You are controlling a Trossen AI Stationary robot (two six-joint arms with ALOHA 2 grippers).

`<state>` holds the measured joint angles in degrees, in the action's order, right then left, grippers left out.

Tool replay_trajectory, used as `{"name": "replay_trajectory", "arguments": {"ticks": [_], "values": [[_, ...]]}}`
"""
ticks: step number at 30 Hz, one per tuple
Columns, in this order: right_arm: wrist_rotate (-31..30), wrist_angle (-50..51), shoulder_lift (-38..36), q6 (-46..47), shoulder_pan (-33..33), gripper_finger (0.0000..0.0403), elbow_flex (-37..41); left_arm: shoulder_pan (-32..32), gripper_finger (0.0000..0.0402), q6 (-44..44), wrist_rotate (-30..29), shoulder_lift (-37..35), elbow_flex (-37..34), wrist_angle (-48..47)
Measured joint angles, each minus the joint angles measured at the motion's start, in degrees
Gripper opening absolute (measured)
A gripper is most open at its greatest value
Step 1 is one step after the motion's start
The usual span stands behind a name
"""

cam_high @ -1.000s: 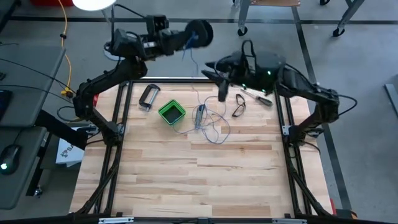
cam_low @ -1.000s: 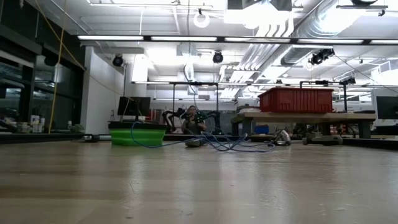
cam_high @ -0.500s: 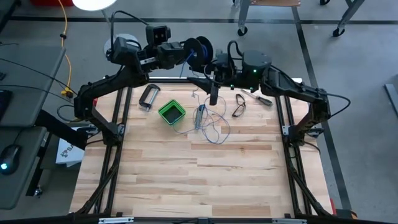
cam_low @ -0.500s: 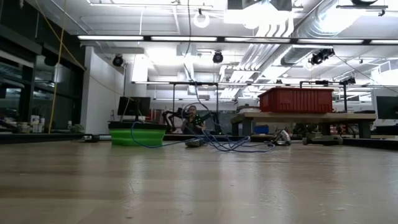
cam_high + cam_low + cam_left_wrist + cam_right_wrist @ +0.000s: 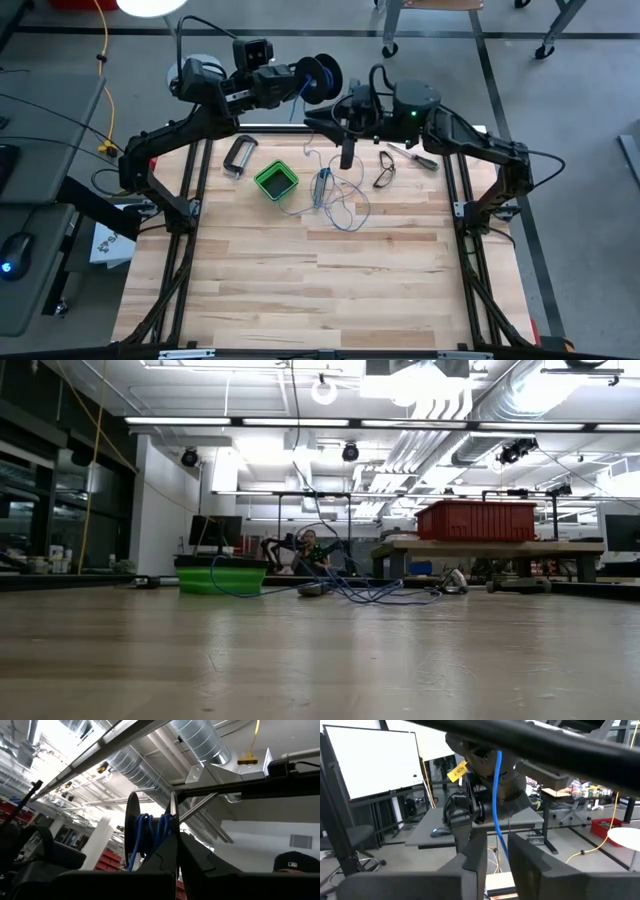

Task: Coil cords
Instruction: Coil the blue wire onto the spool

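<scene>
room: ceiling ducts (image 5: 440, 410) | red bin (image 5: 476, 520) | whiteboard (image 5: 375, 757)

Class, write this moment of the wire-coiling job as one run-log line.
left gripper: shut on spool, raised beyond table's far edge | right gripper: beside spool, wire between jaws | loose wire: on table

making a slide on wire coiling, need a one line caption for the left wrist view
Left fingers shut on the dark spool, blue wire wound around its core, ceiling ducts behind.
</scene>
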<state>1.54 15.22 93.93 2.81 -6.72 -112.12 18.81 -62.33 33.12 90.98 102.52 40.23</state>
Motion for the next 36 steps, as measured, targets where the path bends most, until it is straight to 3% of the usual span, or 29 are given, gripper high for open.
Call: {"name": "replay_trajectory", "arguments": {"ticks": [7,15,32,36], "values": [[-4.4,0.0,0.0,0.2,0.0,0.0081,0.0,-0.1,0.0,0.0,-0.7,0.0,0.0,0.0],[-3.5,0.3,0.0,0.3,0.0,0.0119,0.0,-0.5,0.0,0.7,-1.2,0.0,0.0,0.0],[-2.1,1.0,0.0,2.3,0.0,0.0119,0.0,-0.5,0.0,1.5,-2.0,0.0,0.0,-0.1],[-2.1,0.9,0.0,2.8,0.0,0.0099,0.0,-0.5,0.0,1.5,-2.2,0.0,0.0,-0.1]]}}
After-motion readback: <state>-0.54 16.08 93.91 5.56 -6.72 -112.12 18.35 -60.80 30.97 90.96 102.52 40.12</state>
